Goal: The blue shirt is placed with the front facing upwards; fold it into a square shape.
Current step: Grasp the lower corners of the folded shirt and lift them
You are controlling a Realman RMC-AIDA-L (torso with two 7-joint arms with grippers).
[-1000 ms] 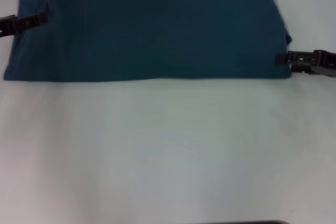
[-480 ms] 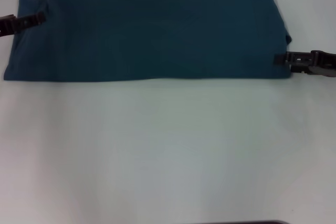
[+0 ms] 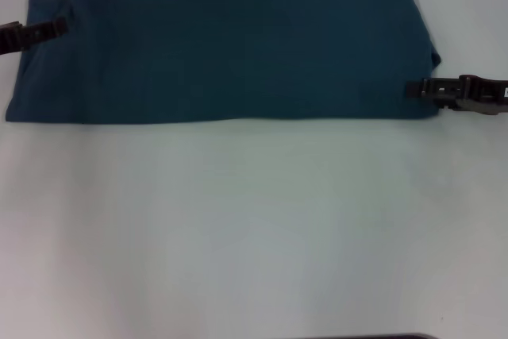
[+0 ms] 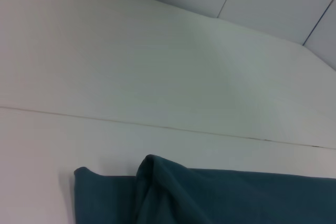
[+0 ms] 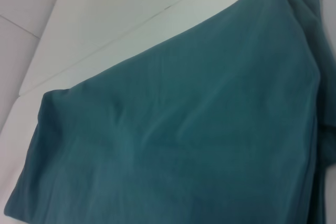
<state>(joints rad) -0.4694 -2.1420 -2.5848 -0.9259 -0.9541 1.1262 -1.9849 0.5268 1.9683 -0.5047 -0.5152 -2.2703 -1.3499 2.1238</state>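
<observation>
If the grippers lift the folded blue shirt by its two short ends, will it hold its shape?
Probably not. The blue shirt lies limp in soft layers, so its middle would likely sag. The loose folds at its corner may slip apart. It looks light and should not roll.

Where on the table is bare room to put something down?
The table is bare between the shirt and its near edge. The far strip is taken: the shirt lies across it, with the left pincer at one end and the right pincer at the other.
</observation>
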